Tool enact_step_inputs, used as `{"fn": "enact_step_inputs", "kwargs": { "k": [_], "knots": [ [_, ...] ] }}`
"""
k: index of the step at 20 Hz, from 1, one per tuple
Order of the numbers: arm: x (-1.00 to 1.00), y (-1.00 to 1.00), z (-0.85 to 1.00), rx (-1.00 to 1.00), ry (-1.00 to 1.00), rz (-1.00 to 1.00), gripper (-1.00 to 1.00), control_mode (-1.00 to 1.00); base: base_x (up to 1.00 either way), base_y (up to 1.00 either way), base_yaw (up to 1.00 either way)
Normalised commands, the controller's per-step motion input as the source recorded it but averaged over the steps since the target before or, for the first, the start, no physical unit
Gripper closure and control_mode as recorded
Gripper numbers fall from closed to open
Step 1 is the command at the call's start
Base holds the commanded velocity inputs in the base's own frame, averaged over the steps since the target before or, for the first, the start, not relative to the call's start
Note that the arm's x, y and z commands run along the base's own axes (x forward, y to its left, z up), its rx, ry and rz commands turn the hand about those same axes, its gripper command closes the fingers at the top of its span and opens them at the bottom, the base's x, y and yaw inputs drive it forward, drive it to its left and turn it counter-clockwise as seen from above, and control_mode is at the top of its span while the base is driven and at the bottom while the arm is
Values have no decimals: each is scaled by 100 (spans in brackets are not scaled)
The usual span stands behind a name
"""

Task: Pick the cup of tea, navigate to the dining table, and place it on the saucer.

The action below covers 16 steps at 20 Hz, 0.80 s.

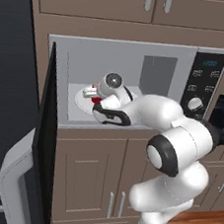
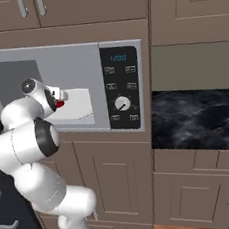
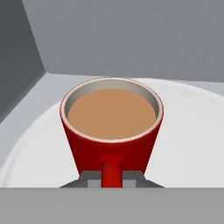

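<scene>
The cup of tea (image 3: 111, 127) is a red mug full of light brown tea, upright on the white round plate (image 3: 192, 144) inside the microwave. My gripper (image 3: 112, 180) is shut on its handle, which points toward the camera between the two fingertips (image 3: 89, 180). In the left base view the arm reaches into the microwave cavity, and a bit of the red cup (image 1: 96, 100) shows beside the gripper (image 1: 93, 93). In the right base view the cup (image 2: 60, 104) peeks out past the hand. The dining table and the saucer are out of view.
The microwave door (image 1: 46, 140) hangs open to the left of the arm. Its control panel (image 2: 122, 88) is on the right of the cavity. Brown cabinets stand above and below. A dark marbled surface (image 2: 197, 117) lies to the right of the microwave.
</scene>
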Motion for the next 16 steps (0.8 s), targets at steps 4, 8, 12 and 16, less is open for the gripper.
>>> {"fn": "enact_step_inputs", "kwargs": {
  "k": [4,8,12,16],
  "knots": [
    [-68,-2,22,0,0,0,100,-100,0,0,0],
    [-92,-19,26,2,0,0,100,-100,0,0,0],
    [-97,-40,34,0,0,3,100,-100,0,0,0],
    [-88,-54,43,1,0,8,100,-100,0,0,0]
  ]
}}
